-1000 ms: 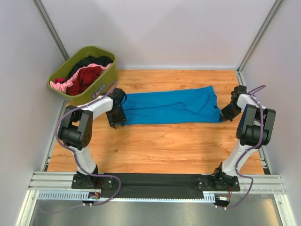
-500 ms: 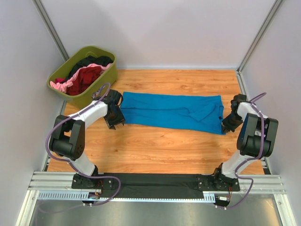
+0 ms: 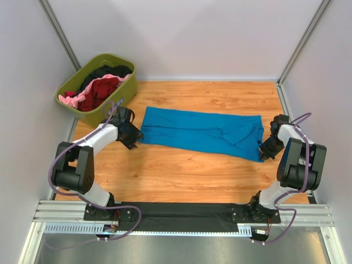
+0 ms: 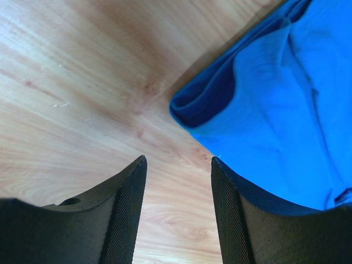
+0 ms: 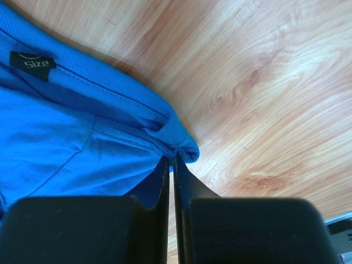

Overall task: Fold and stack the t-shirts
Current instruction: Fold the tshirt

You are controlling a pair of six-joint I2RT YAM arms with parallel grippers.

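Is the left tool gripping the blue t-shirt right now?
No: the left tool stands open over the bare table, with the blue t-shirt lying outside its jaws.

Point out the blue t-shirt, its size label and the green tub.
blue t-shirt [image 3: 198, 133]: top view, middle of the spread cloth.
size label [image 5: 33, 62]: right wrist view, centre of the black tag at the collar.
green tub [image 3: 93, 114]: top view, its near outer wall.
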